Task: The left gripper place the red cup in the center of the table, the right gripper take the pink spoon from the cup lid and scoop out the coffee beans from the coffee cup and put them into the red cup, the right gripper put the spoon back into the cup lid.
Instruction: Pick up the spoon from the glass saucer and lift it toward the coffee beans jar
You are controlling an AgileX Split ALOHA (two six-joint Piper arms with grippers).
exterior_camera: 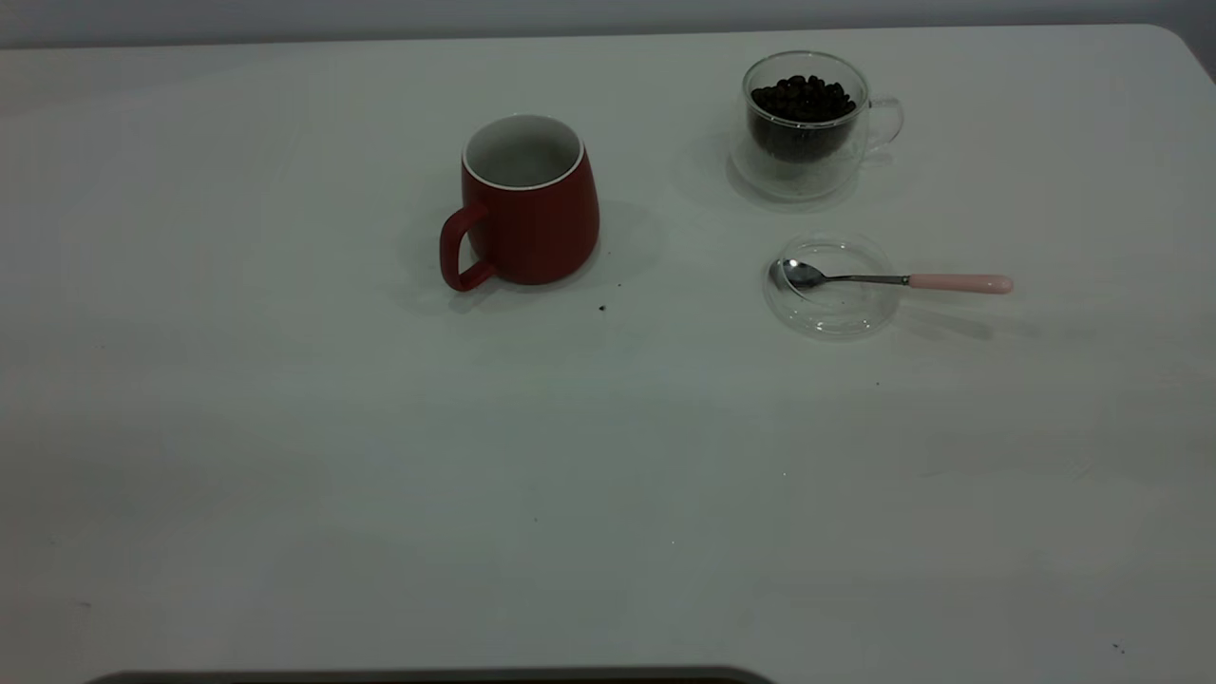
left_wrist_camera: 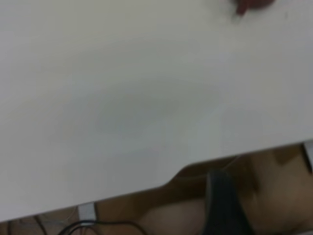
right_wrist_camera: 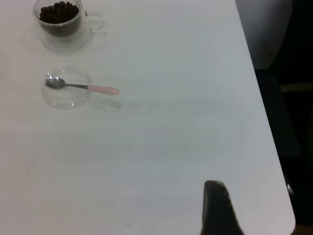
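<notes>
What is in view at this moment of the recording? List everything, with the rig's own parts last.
dark red ceramic mug: one, red with white inside, upright near the table's middle, handle toward the camera's left, looks empty.
clear double-walled glass cup: one, transparent, far right of the mug.
coffee beans: a heap, dark brown, inside the glass cup.
round clear glass lid: one, transparent, flat on the table in front of the glass cup.
pink-handled metal teaspoon: one, bowl resting in the lid, handle sticking out rightward.
white table: one, a few dark specks.
right tool: one dark fingertip shows in its wrist view, far from the spoon.
left tool: one dark fingertip shows in its wrist view.
</notes>
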